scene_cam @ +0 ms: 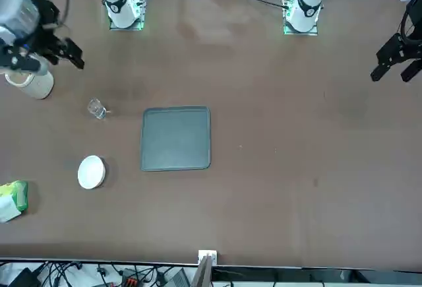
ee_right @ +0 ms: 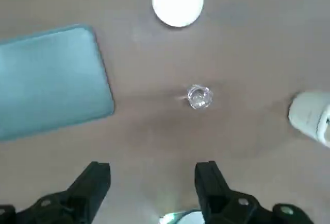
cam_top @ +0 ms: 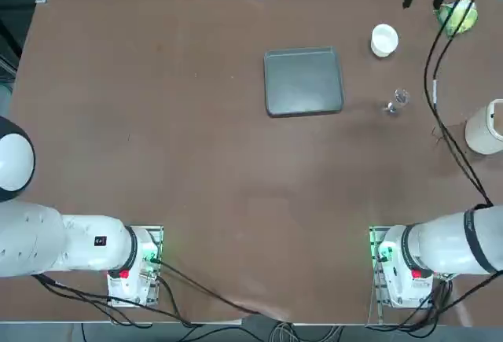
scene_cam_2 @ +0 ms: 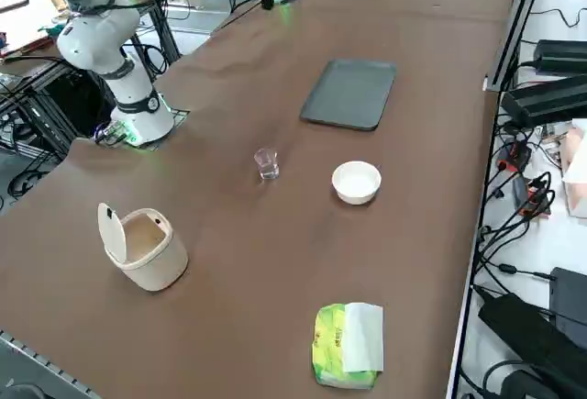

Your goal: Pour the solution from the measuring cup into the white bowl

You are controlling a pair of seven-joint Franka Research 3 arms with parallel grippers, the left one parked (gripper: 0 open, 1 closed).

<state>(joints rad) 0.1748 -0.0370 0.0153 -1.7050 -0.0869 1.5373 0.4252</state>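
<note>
The right gripper (ee_right: pixel 152 183) hangs high over the worktop (ee_right: pixel 232 44), fingers (ee_right: pixel 95 180) wide apart and holding nothing. Ahead of the fingers the measuring cup (ee_right: pixel 199 97) stands upright in open room, the white bowl (ee_right: pixel 178 0) well beyond it. The grey tray (ee_right: pixel 51 80) lies apart to one side, its edge clear of the cup; the cream container (ee_right: pixel 312 117) sits opposite.

White, rounded right arm (cam_top: pixel 452 241) with a black band, green-lit base (cam_top: pixel 383 251), red mark, trailing black cables (cam_top: pixel 448 134); black two-finger right gripper (ee_right: pixel 152 183), screws on finger mounts.
</note>
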